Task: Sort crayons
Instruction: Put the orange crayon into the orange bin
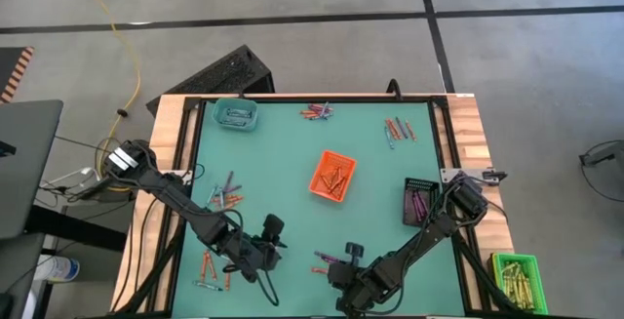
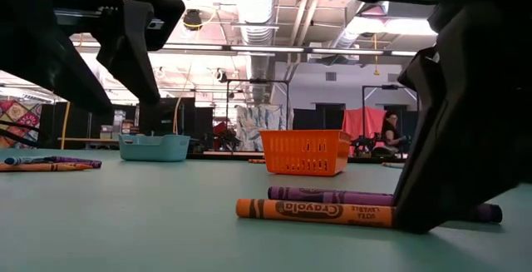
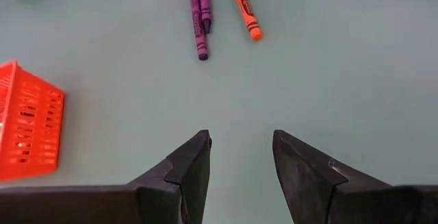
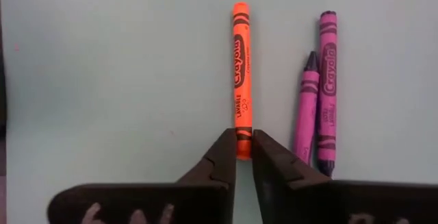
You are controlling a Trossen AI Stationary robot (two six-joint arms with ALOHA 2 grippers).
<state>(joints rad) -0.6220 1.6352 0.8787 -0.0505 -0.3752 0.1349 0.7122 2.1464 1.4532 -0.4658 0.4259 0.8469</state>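
Lying scattered near the table's left edge: loose crayons [image 1: 226, 194], orange, blue and purple, with a few more [image 1: 209, 270] nearer the front.

Sitting at far left: teal tray [image 1: 235, 115] holding blue-grey crayons.

Hovering at near left-centre over bare green mat [image 1: 283, 153]: left gripper [image 1: 274, 229], fingers [image 3: 189, 166] spread apart, holding nothing, pointing toward the pair of purple crayons and the orange one.

Sitting mid-table: orange basket [image 1: 332, 177], orange crayons inside.

Lying at far centre: small mixed cluster of crayons [image 1: 317, 112].

Working at near centre, low on the mat: right gripper [image 4: 244, 150], fingers nearly closed, pinching the near end of an orange Crayola crayon [image 4: 241, 73]. Crayon lying flat on the mat, not lifted. Lying just beside it, on its far side: two purple crayons [image 4: 319, 104], side by side, untouched.

Lying at far right: another loose group of crayons [image 1: 399, 130].

Sitting at the right edge: dark tray [image 1: 417, 201] with purple crayons.

Sitting off the table at near right: green bin [image 1: 516, 275] of yellow-olive sticks.
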